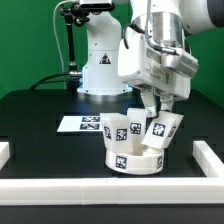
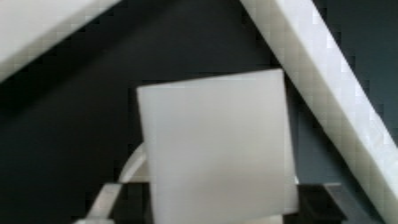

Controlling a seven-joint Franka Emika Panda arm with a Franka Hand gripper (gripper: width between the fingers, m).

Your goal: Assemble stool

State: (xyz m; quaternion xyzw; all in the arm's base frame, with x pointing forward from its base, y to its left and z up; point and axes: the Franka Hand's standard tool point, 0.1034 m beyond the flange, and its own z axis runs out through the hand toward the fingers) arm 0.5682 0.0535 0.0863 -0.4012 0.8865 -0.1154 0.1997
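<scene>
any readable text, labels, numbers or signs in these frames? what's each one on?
No words, brands or numbers can be read in either view.
Stool seat: black-and-white square tags, patterns only, no text.
Stool legs: the same kind of tags, no text.
Marker board: tags only, too small to decode.
Wrist view: plain white part, no markings.

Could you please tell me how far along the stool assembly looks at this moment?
Well along: the round seat lies near the front rail, with two legs standing up from it. In hand: the hand is at a third leg on the seat; the wrist view shows that leg between its fingers. Whether the legs are tight cannot be told.
</scene>
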